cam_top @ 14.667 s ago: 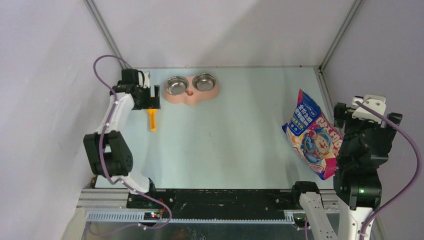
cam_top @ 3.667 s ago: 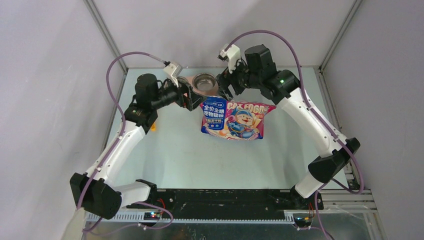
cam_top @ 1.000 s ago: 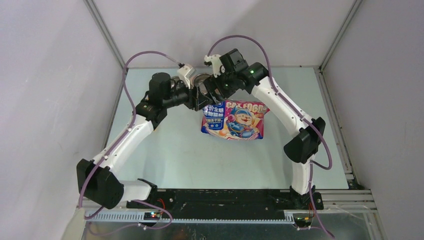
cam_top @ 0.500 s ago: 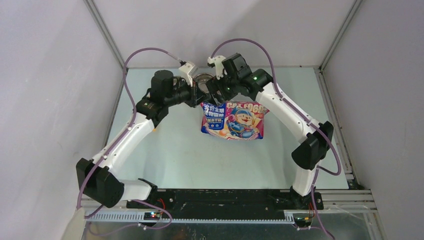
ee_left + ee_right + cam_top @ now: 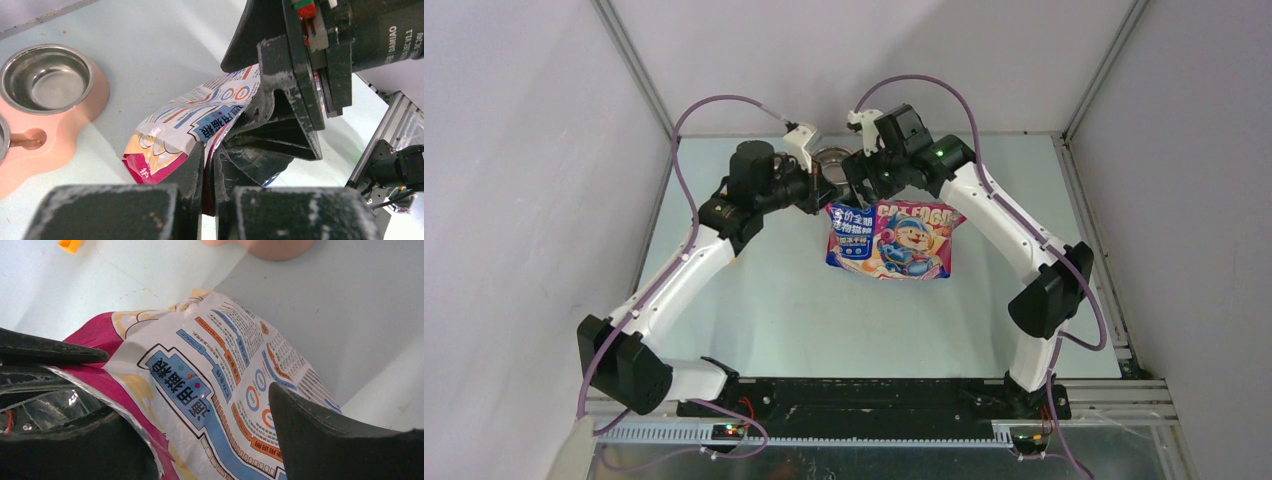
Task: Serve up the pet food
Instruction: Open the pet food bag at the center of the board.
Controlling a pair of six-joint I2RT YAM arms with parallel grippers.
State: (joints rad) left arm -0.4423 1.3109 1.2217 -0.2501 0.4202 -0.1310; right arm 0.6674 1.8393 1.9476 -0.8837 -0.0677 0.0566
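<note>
Left gripper pinched shut on the thin top lip of the pet food bag, as I see it through the left wrist camera. The right gripper meets it at the same end of the bag, its jaws set wide with one inside the open mouth of the pack and the other outside it. From overhead, I get only the two wrists crowded together at the far middle of the surface, and the pinch itself is lost under them. That view alone gives me the bag's front: a cartoon figure and big "CAT FOOD" lettering on glossy blue, pink and white. The wrist cameras show me the back panel instead, white with blue and orange fine print, plus a silver lining where the mouth gapes between the grippers. The left wrist view also takes in the pink feeder and one steel bowl, just beyond the bag. In the right wrist view a scrap of the yellow scoop shows at the top edge. The kibble itself is hidden.
</note>
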